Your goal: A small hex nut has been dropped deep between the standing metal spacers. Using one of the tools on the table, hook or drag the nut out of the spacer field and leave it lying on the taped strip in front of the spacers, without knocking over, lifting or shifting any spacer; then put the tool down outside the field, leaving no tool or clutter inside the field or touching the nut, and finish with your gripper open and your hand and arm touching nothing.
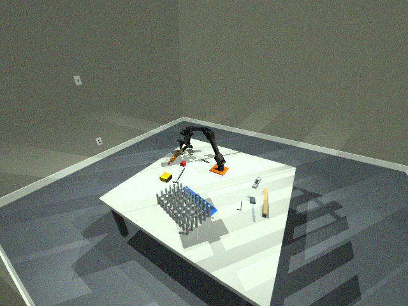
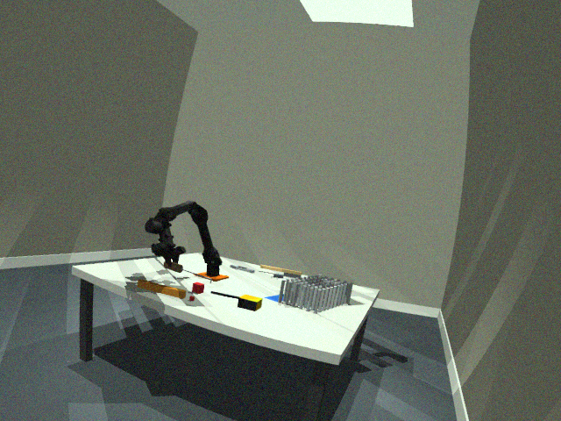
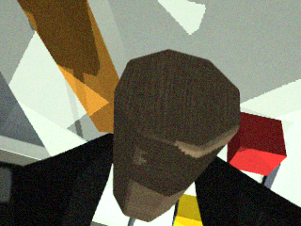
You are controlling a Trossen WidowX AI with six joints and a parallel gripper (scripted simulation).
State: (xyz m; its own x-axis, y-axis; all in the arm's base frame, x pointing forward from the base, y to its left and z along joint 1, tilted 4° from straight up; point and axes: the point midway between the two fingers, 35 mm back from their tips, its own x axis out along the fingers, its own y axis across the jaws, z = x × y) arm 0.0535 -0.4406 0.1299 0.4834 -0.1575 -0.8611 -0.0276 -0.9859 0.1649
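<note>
My gripper (image 1: 182,148) (image 2: 172,263) (image 3: 156,150) is shut on the wooden handle of a tool (image 2: 174,267) (image 3: 176,99), held above the far part of the table beside the orange base plate. A thin metal rod runs from the handle towards the base plate, with a small bent tip. The standing grey spacers (image 1: 208,210) (image 2: 316,296) form a dense upright field, well away from the gripper. The blue taped strip (image 1: 213,210) (image 2: 273,297) lies along the side of the field facing the arm's base. The hex nut cannot be made out.
An orange bar (image 1: 173,158) (image 2: 160,288) (image 3: 101,115) lies below the gripper, near a red cube (image 1: 183,163) (image 2: 198,288) (image 3: 259,161) and a small red ball (image 1: 169,163) (image 2: 192,298). A yellow-black block (image 1: 166,176) (image 2: 250,302) and dark rod (image 1: 180,174) lie nearer the spacers. A wooden bar (image 1: 265,202) lies across the table.
</note>
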